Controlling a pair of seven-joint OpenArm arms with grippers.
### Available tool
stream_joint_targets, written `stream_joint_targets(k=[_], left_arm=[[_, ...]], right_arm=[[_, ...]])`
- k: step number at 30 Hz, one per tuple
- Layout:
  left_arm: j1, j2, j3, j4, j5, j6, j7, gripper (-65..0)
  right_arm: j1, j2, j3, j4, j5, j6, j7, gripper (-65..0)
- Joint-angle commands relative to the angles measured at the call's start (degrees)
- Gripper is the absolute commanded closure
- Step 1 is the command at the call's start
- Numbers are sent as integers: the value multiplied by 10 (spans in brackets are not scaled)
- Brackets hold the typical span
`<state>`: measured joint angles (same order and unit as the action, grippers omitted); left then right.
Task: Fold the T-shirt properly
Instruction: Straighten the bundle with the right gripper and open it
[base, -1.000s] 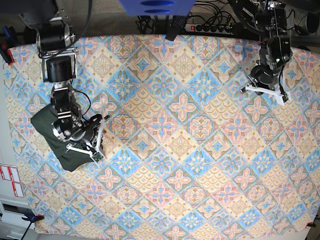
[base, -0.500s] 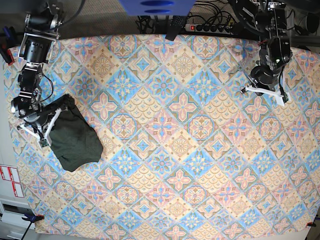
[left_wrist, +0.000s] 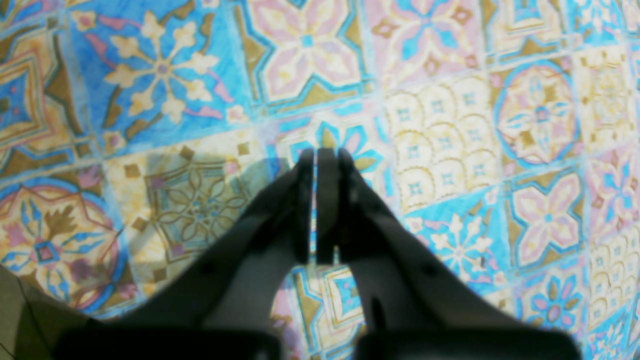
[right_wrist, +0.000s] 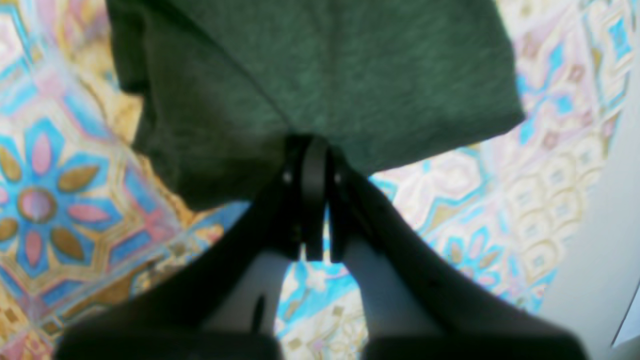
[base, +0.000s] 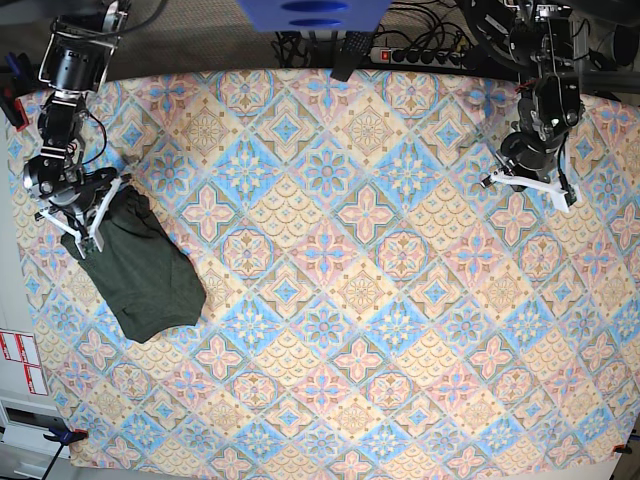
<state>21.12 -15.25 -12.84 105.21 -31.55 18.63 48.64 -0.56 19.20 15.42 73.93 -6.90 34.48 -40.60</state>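
Patterned tablecloth covers the whole work surface, tiles in blue, pink and cream. Nearest the camera on the right arm's side sits the shirt, a compact dark green bundle near the cloth's edge.

What's changed: a second ago the right gripper was planted on top of the bundle, pressing or tucking it. Half a second ago it had already swung off to the bundle's outer side, and now it sits at the far corner of the shirt with its fingers clamped together. Wrist view shows the tips right at the fabric edge, but I can't tell whether a bit of cloth is pinched between them or they're just touching it. My read is that the folding isn't finished and the right arm is still working the shirt.

Farther off, the left gripper hangs over bare cloth at the opposite far corner, clenched on nothing, same spot as before.

Hard to make out: the fold layers and sleeves. Wrist views are blurry, and the shirt's top is cut off there.
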Motion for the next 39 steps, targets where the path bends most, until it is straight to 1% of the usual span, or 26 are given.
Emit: stream_joint_targets(k=[1, 7, 11, 16, 19, 25, 27, 31, 34, 39], left_arm=[[-2, -7, -2, 9, 0, -2, -8, 0], [-2, -7, -2, 9, 0, -2, -8, 0], [-2, -7, -2, 9, 0, -2, -8, 0], [-2, -7, -2, 9, 0, -2, -8, 0], [-2, -7, -2, 9, 0, -2, -8, 0], [-2, -7, -2, 9, 0, -2, -8, 0], [-2, -7, -2, 9, 0, -2, -8, 0], [-2, -7, -2, 9, 0, -2, -8, 0], [-2, -7, -2, 9, 0, -2, -8, 0], [-2, -7, -2, 9, 0, -2, -8, 0]], right_arm=[[10, 9, 1, 9, 4, -1, 9, 0], [-10, -1, 0, 7, 4, -1, 9, 0], [-10, -10, -35, 6, 4, -1, 9, 0], [-10, -25, -55, 6, 4, -1, 9, 0], [-10, -33, -55, 8, 4, -1, 9, 0], [-9, -35, -55, 11, 4, -1, 6, 0], [-9, -45, -55, 11, 4, -1, 6, 0], [-9, -47, -56, 12, 4, -1, 6, 0], [-9, -56, -56, 12, 4, -1, 6, 0], [-5, -59, -59, 18, 4, -1, 6, 0]])
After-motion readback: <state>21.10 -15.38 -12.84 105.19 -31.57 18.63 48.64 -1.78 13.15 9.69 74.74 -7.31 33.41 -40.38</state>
